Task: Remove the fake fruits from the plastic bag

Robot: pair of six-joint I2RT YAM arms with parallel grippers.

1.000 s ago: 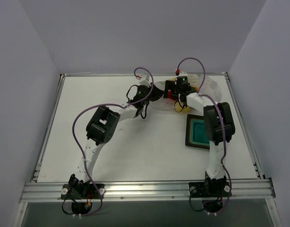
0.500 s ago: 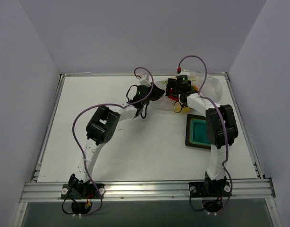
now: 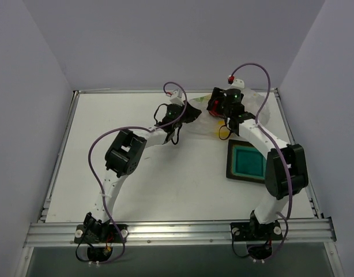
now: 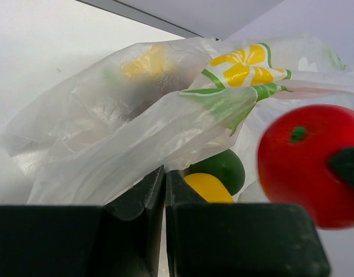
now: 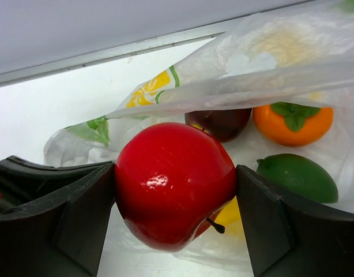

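My right gripper is shut on a glossy red apple, held just above the open mouth of the plastic bag. Inside the bag lie a dark red fruit, an orange and a green lime; something yellow peeks from behind the apple. My left gripper is shut on the bag's film, with a lime, a yellow fruit and the held apple to its right. From above, both grippers meet at the bag near the table's far edge.
A dark square tray with a teal inside sits on the white table just right of centre, under the right forearm. A metal rail runs along the table's far edge, and purple cables loop over both arms.
The right jaws have narrowed onto the red apple, and the right arm has swung right and up with it. The left gripper has kept its hold on the bag.
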